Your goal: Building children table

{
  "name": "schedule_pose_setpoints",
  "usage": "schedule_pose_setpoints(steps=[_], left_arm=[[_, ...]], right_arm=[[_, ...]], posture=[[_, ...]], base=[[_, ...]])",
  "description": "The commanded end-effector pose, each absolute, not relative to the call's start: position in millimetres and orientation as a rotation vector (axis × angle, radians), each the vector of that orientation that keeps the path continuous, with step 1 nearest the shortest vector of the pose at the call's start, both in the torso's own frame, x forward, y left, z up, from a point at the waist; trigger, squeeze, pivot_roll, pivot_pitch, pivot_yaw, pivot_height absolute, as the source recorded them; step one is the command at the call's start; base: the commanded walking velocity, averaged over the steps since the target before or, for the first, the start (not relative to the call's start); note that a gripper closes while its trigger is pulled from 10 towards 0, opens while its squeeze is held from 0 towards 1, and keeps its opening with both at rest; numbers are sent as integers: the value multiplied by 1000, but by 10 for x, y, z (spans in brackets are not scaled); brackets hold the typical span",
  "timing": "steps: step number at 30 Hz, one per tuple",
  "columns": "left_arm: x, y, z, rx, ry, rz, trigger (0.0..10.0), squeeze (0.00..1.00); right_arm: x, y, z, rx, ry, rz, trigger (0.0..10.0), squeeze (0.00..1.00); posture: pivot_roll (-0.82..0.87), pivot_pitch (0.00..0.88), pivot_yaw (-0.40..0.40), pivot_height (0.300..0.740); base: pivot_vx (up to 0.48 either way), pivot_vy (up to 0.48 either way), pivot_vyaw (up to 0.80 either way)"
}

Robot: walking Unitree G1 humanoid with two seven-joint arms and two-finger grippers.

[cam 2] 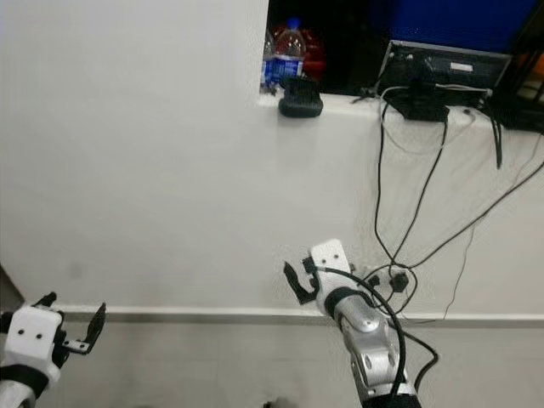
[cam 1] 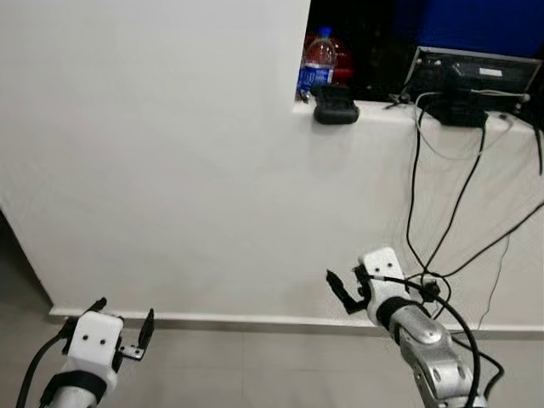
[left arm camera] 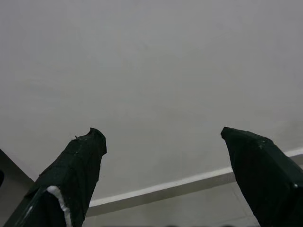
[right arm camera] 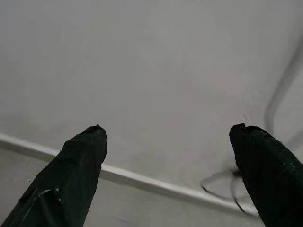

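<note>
Facing a white wall (cam 1: pixel 170 153), both arms are raised at the bottom of the frame with nothing held.

Task progress: no table part, leg, board or screw is seen in any view, so the location of the children's table cannot be told. The build is judged not yet begun, or the parts lie elsewhere; finding them is left, and all assembly after that.

Items, counted:
- Left gripper (cam 1: pixel 125 321), one, lower left of the frame; its two fingers (left arm camera: pixel 75 165) are spread apart, with bare wall and skirting between them.
- Right gripper (cam 1: pixel 344 285), one, lower centre-right; fingers (right arm camera: pixel 80 161) likewise spread apart and empty.
- Skirting strip (cam 1: pixel 255 320), one, run along the foot of the wall above the grey floor (cam 1: pixel 255 374).
- Ledge (cam 1: pixel 382 110), one, upper right, at the base of a dark opening.
- Plastic bottles (cam 1: pixel 318 61), two, blue labels, stood on the ledge; something red sits behind them, too dark to identify.
- Black object (cam 1: pixel 335 106), one, at the ledge's edge just beside the bottles; its kind cannot be told.
- Dark device (cam 1: pixel 472 81), one, on the ledge at far upper right.
- Black cables (cam 1: pixel 416 187), several, hung from the device down the wall; an exact count is not possible.
</note>
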State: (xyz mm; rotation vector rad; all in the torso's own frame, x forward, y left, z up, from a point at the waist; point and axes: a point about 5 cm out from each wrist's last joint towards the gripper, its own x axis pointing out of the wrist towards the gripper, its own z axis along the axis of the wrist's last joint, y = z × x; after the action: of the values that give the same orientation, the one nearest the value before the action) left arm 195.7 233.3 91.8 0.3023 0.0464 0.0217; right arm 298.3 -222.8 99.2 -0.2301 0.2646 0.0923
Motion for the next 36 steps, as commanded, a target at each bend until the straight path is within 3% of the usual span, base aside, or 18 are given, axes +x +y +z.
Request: schedule_pose_setpoints(steps=[1, 8, 11, 12, 16, 36], left_arm=[[1962, 2359, 920, 304, 46, 27, 10000, 0], [1990, 2339, 919, 302, 42, 18, 10000, 0], [2007, 2305, 922, 298, 38, 6, 10000, 0], [2007, 2305, 922, 298, 38, 6, 10000, 0], [2009, 2299, 912, 297, 41, 2, 10000, 0], [2044, 2282, 889, 304, 44, -16, 10000, 0]], right_arm=[[3006, -2359, 1014, -202, 275, 26, 10000, 0], [3103, -2401, 1110, -161, 243, -10, 10000, 0], [3071, -1766, 1179, -138, 142, 282, 10000, 0], [3071, -1766, 1179, -138, 142, 282, 10000, 0], [2915, -1282, 1197, -89, 95, 536, 10000, 0], [2981, -1283, 1275, -66, 62, 494, 10000, 0]], posture=[[65, 0, -83, 590], [69, 0, -80, 570], [74, 0, -82, 550], [74, 0, -82, 550], [83, 0, -84, 530], [79, 0, -80, 450]], base=[[0, 0, 0], [0, 0, 0], [0, 0, 0], [0, 0, 0], [0, 0, 0], [0, 0, 0]])
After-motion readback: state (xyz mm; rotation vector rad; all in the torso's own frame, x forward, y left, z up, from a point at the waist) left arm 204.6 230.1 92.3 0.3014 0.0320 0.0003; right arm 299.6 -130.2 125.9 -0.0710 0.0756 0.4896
